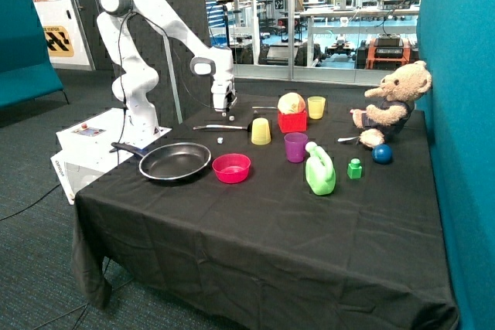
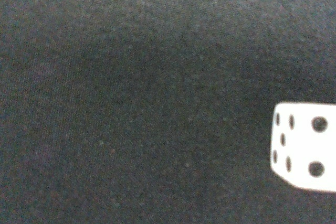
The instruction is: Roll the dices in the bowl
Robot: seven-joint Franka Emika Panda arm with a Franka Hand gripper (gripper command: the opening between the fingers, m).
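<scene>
On the desk [image 1: 263,229], draped in black cloth, the following are seen, largest first. The white arm [image 1: 147,28] is mounted at the far corner, its pincer [image 1: 222,104] lowered close to the cloth at the desk's 11 o'clock area; whether the pincer is wide or narrow cannot be told. A teddy bear [image 1: 394,102] is seated at 2 o'clock. A black frying pan [image 1: 175,161] is placed at 9 o'clock, with the bowl [image 1: 231,168], pink and holding no dice, just beside it toward the centre. A green jug [image 1: 320,171] and a purple cup [image 1: 295,147] are set near the middle; a yellow cup [image 1: 261,130] is upturned behind them. One die [image 1: 220,141] is noted on the cloth between pincer and pan, another die [image 1: 232,118] just beside the pincer. In the wrist view a die [image 2: 304,145] is shown on bare cloth.
</scene>
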